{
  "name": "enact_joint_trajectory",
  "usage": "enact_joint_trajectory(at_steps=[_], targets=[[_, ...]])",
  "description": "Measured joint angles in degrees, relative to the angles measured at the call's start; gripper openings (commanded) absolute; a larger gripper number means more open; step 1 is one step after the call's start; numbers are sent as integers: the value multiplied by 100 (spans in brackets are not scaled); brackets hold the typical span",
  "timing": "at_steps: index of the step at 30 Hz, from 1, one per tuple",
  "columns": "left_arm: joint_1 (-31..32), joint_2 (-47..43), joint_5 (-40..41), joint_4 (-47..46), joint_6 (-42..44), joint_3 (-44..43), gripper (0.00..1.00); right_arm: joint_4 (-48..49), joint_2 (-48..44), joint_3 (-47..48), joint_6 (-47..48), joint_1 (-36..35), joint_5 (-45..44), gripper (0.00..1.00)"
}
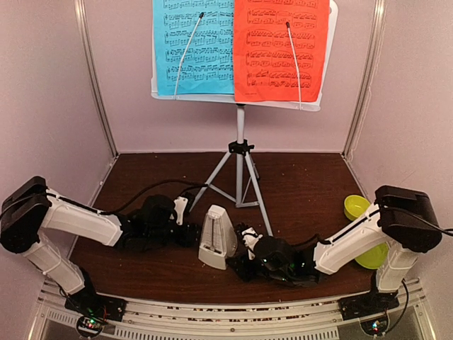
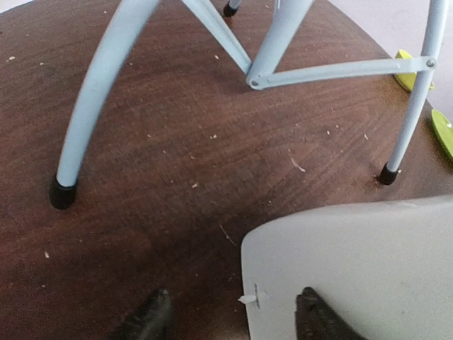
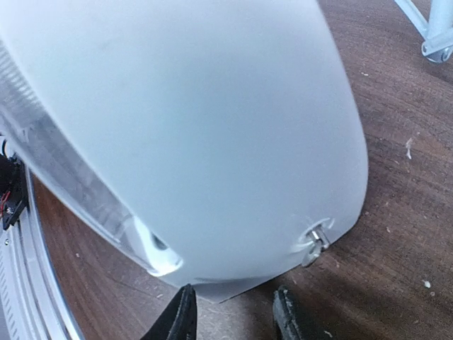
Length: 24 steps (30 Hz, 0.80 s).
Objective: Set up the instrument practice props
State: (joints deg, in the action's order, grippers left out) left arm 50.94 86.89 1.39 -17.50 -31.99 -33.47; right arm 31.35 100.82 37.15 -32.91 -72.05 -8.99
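The metronome (image 1: 216,246) is seen upright just in front of the tripod (image 1: 239,177), near its front feet, with one claw at each side. The left gripper (image 2: 233,319) is spread wide. A corner of the white case lies between its fingers (image 2: 154,317), though no contact can be made out. The right gripper (image 3: 232,315) is parted only narrowly, with bare table (image 1: 304,184) showing in the gap and the case's lower edge just ahead of it.

The case is judged to be light, hollow plastic, rigid but smooth and tapering, so a pinch high up would be likely to slide off. Hold is best taken low, across the wide flat flanks, clear of the small metal key (image 3: 316,241). Being light and tall, it could be tipped by a push.

Room is tight behind, where the tripod legs could be knocked and the sheets (image 1: 279,49) above disturbed. Open table is found in front of the tripod, and to its right as far as the green dishes (image 1: 356,207).
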Motion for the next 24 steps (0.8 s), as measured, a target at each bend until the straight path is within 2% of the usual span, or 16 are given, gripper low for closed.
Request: enact_joint_trajectory(at_steps=[5,8,12,18,24], targets=[[39,-848,411,192,48,101,91,361,-138,-197,-70,-52,66,47],[367,-1825,968,249,101,295,97,527,-503,-573,-144,-52,33,50],[916,-2481,1517,262,205,433,98,629,-1032,-981,-208,-39,-70,56],[1668,-2406,2009,201,232,446,98,656,-1523,-1169,-258,83,-225,65],[1932,-1685,2297,48,116,264,98,625,-1786,-1207,-308,184,-372,73]])
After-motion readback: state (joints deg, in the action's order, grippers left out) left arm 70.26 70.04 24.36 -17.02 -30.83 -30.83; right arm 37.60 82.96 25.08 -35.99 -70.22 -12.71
